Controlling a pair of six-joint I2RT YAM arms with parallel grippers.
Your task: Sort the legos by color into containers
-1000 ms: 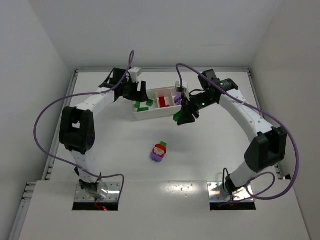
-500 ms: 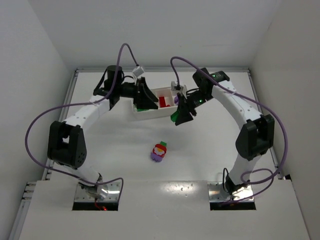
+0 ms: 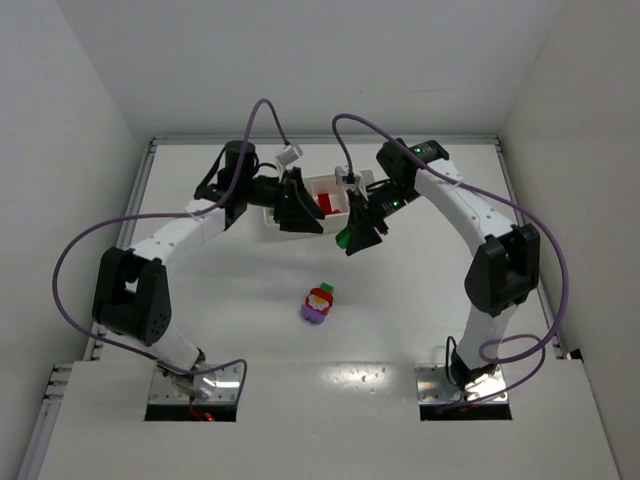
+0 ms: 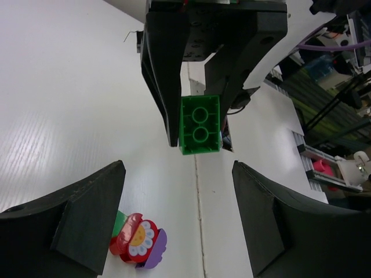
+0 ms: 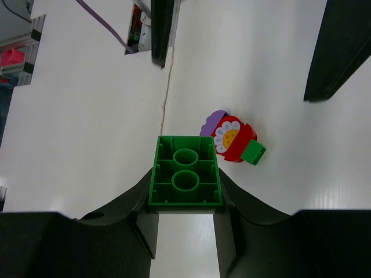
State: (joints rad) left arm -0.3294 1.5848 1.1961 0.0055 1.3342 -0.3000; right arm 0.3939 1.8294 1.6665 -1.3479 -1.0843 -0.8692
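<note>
My right gripper (image 3: 357, 230) is shut on a green lego brick (image 3: 343, 238) and holds it above the table, just in front of the white tray (image 3: 318, 180). In the right wrist view the brick (image 5: 185, 168) sits between my right gripper's (image 5: 185, 200) fingers, hollow underside facing the camera. My left gripper (image 3: 298, 207) is open and empty over the tray's left part, hiding it. It faces the green brick (image 4: 200, 124). A red, purple and green clump (image 3: 318, 303) lies on the table; it also shows in the left wrist view (image 4: 138, 241) and the right wrist view (image 5: 230, 138).
Red legos (image 3: 328, 203) lie in the tray's middle compartment and a purple one (image 3: 352, 200) in its right compartment. Purple cables arch over both arms. White walls close in the table at the back and both sides.
My left arm has swung right, bringing its open gripper over the tray's left part and close to the right gripper. My right gripper has shifted slightly left with the green brick.
</note>
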